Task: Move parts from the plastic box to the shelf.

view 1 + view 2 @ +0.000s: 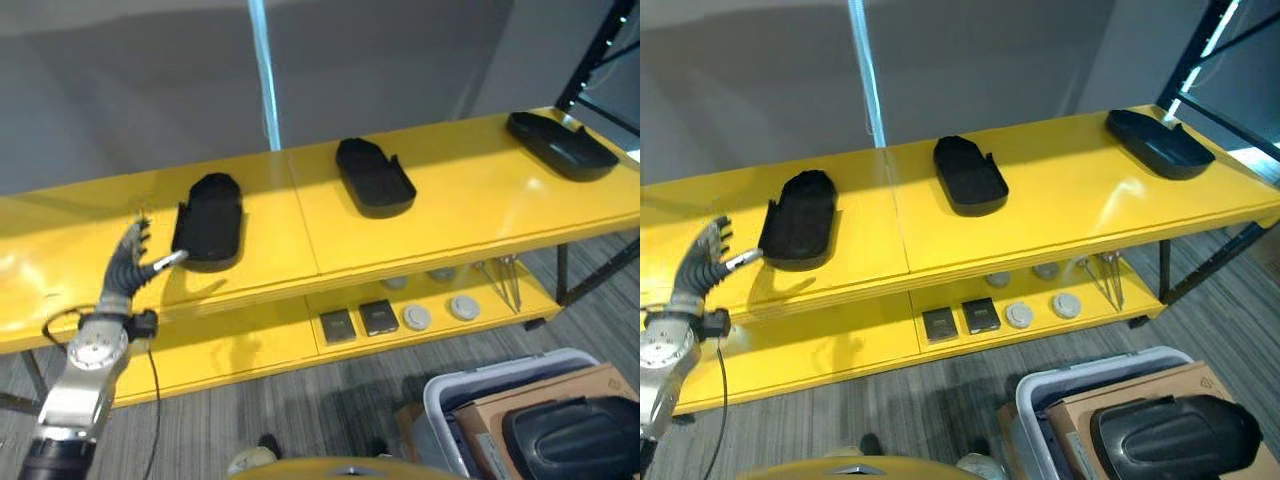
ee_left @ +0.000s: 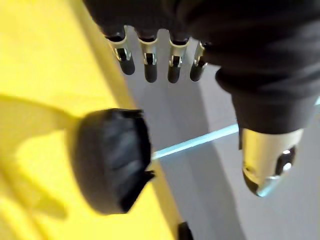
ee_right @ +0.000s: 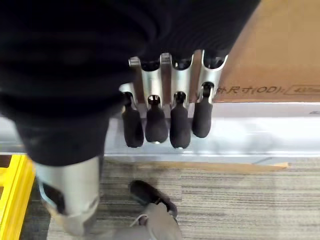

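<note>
Three black moulded parts lie on the yellow shelf's top board [image 1: 470, 215]: a left part [image 1: 210, 220], a middle part [image 1: 373, 177] and a right part [image 1: 560, 145]. My left hand [image 1: 128, 262] hovers just left of the left part [image 2: 112, 157], open, its thumb [image 2: 270, 160] stretched toward the part's near end and holding nothing. The grey plastic box [image 1: 440, 400] stands on the floor at the lower right, holding a cardboard box [image 1: 540, 395] and another black part [image 1: 575, 435]. My right hand [image 3: 180, 125] hangs over the box rim [image 3: 260, 135], fingers relaxed and empty.
The lower shelf board [image 1: 250, 345] carries two dark square pieces [image 1: 358, 322], several round grey discs [image 1: 440, 310] and thin metal tools [image 1: 505, 280]. A pale blue upright strip [image 1: 264, 70] runs up the grey wall behind. Striped grey carpet [image 1: 340, 400] covers the floor.
</note>
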### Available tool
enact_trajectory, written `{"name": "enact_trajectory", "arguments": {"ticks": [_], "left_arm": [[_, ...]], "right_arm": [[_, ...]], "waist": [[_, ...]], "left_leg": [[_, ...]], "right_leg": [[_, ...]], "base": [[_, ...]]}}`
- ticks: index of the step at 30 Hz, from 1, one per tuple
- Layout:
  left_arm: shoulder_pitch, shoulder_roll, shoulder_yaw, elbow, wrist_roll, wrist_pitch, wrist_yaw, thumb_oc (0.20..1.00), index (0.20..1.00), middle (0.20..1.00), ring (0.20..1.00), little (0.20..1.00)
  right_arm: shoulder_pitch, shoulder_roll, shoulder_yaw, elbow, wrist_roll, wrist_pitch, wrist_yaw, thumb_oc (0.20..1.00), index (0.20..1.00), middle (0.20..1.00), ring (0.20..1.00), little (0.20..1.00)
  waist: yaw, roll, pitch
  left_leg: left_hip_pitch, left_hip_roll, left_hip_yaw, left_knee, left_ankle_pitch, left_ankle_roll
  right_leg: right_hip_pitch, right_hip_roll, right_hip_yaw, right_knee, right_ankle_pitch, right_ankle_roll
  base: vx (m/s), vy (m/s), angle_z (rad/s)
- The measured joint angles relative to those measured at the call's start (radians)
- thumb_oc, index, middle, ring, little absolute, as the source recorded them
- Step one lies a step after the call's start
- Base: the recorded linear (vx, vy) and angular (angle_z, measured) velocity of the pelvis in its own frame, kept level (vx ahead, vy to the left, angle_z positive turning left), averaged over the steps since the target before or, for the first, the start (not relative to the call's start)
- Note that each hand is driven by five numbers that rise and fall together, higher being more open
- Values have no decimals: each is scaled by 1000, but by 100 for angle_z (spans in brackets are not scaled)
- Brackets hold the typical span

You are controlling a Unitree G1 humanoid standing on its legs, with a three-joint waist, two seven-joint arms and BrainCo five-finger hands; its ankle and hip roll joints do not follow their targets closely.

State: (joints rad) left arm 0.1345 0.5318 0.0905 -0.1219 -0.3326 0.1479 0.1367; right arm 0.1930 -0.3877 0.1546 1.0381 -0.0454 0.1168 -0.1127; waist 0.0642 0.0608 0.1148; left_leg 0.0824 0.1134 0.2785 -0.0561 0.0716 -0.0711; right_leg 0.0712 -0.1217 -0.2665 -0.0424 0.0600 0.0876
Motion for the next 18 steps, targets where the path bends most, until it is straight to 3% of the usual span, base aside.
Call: {"name": "enact_trajectory", "arguments": {"ticks": [2,3,4,5,11,18], "left_arm": [[16,-23,-28,42,-31,-27,-25,1000,1000,1000,1000,1000],[22,-40,-45,62,-37,-41,-40,922,922,922,922,922],[28,-40,-79,79,-37,-46,-52,266,266,266,266,266],[29,-41,-115,95,-42,-64,-61,200,200,200,200,200],[-29,-40,-210,97,-57,-187,-65,200,200,200,200,200],[-96,-42,-220,97,-57,-203,-14,200,200,200,200,200]], "right_arm": [[-3,8,1,1,1,-1,-5,1000,1000,1000,1000,1000],[-3,9,1,2,3,-1,-5,1000,1000,1000,1000,1000],[-4,9,2,5,6,-1,-4,1000,1000,1000,1000,1000],[-7,11,5,12,12,-3,-4,1000,1000,1000,1000,1000],[-35,8,41,38,44,-5,-10,1000,1000,1000,1000,1000],[-40,3,41,37,46,-13,-12,1000,1000,1000,1000,1000]], "waist": [[15,-4,2],[18,-6,3],[22,-8,4],[25,-11,5],[4,-11,8],[-32,-9,10]], "left_leg": [[-10,-1,-5,1,-1,1],[-10,-2,-7,1,-1,1],[-11,-2,-8,1,0,0],[-12,-2,-9,1,0,0],[-11,-2,-8,0,0,1],[-7,-1,1,0,3,5]], "right_leg": [[-2,-3,-5,4,-1,1],[-2,-4,-7,3,-1,1],[-3,-4,-10,3,-1,1],[-2,-4,-11,4,-1,1],[-3,-4,-11,3,-1,1],[-8,-1,1,-2,0,3]], "base": [[-22,0,9],[-16,4,5],[-12,6,5],[-8,8,4],[0,0,0],[-6,-3,-5]]}}
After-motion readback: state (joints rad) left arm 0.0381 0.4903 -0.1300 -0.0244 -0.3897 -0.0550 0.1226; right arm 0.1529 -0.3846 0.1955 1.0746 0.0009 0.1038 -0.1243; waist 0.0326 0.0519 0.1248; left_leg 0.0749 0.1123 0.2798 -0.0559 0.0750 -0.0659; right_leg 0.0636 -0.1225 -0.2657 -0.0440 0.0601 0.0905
